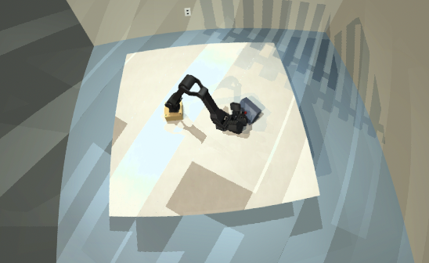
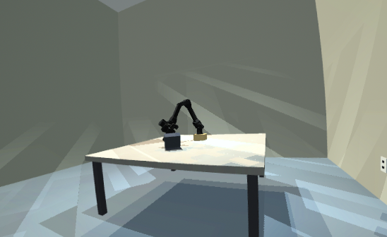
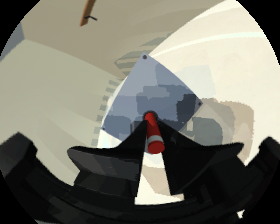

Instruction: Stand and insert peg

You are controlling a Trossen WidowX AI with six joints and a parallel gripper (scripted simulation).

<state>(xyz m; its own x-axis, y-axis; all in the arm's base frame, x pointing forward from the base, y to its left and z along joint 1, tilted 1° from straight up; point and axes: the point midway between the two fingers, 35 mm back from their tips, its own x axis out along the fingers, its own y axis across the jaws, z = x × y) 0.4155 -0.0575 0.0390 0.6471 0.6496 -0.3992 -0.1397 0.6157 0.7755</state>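
1. Here we are at the container: the sloped panel [image 1: 254, 111] [image 2: 172, 142] [image 3: 163, 92], blue-grey, standing on the table [image 1: 149, 188] [image 2: 223, 155], and its one hole [image 3: 145, 114] is occupied!
2. In the wrist view we see the red peg [image 1: 245, 113] [image 3: 151, 127] with its far, plain end at the hole's mouth and apparently inside; how deep it sits, we cannot tell.
3. What a line it takes: from the hole, the peg points out toward six o'clock in that view, leaning only slightly to five.
4. Look at the finish on it: glossy red, round, with a white band [image 3: 154, 139] close to the near end and a red cap beyond the band.
5. And the gripper [image 1: 243, 113] [image 2: 170, 131] [image 3: 151, 123]? We have it clenched on the peg, black fingers closing in from nine and three o'clock, the banded end rising clear between them.
6. On the panel's face we spot dark corner dots at twelve, three and eight o'clock; our fingers cover part of the lower edge.
7. From the top, our black arm [image 1: 212, 106] [image 2: 186, 103] arches out from its yellow base block [image 1: 174, 117] [image 2: 200, 137], reaching the panel at three o'clock from that block.
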